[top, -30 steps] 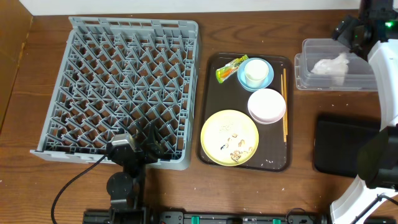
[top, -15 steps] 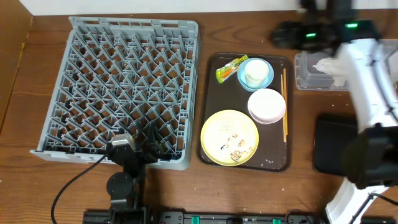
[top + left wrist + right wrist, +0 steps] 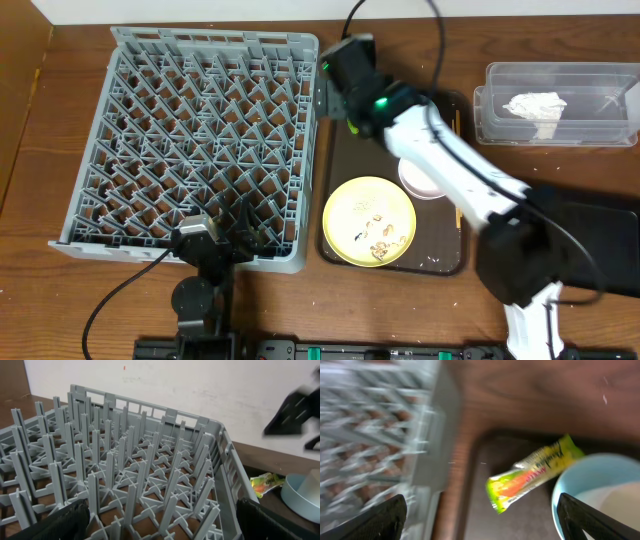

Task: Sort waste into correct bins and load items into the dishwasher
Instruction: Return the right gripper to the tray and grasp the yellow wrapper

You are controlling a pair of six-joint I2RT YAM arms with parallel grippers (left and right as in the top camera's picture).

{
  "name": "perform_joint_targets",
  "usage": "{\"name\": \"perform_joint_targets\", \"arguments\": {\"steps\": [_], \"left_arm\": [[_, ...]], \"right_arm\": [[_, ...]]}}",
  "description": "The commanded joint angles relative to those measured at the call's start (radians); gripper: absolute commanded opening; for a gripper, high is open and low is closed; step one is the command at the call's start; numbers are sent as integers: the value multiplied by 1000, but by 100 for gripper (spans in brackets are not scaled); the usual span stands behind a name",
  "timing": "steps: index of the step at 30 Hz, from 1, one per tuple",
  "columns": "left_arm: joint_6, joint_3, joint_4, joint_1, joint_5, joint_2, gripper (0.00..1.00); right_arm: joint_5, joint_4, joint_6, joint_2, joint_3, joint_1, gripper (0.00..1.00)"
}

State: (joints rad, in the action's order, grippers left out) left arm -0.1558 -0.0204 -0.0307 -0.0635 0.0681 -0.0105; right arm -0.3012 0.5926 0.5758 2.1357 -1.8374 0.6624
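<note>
My right gripper [image 3: 330, 95] [image 3: 482, 520] hangs open over the far left corner of the brown tray, beside the grey dishwasher rack [image 3: 200, 130] [image 3: 370, 435]. The yellow-green snack wrapper [image 3: 535, 472] [image 3: 265, 482] lies just ahead of its fingers, next to the light blue bowl [image 3: 590, 485] with the white cup [image 3: 625, 505] in it. A yellow plate [image 3: 368, 220] with crumbs, a pinkish bowl [image 3: 415, 180] and chopsticks [image 3: 459, 215] rest on the tray. The crumpled napkin [image 3: 535, 105] lies in the clear tub [image 3: 560, 70]. My left gripper [image 3: 215, 235] [image 3: 165, 530] stands open at the rack's near edge.
The brown tray [image 3: 440, 255] sits between the rack and the bins. The black bin [image 3: 600, 240] lies at the right, partly behind my right arm, which crosses over the tray and covers the blue bowl in the overhead view.
My right arm has swung left from the clear tub to the tray's far left corner. The napkin stays in the tub. The left arm has not moved.
</note>
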Motion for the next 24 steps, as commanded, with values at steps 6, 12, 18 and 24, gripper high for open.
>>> {"name": "perform_joint_targets", "arguments": {"steps": [6,12,18,24], "left_arm": [[13,16,-35,4,10,6,95],[13,16,-35,4,10,6,95],[13,16,-35,4,10,6,95],[13,16,-35,4,10,6,95]], "right_arm": [[-71,-54,164,175,-5,-27,93],[-82,-81,197,228,-5,-28,91],[-100,-124,240,255,-5,-29,89],[-140,-159,296,300,-5,-27,88]]}}
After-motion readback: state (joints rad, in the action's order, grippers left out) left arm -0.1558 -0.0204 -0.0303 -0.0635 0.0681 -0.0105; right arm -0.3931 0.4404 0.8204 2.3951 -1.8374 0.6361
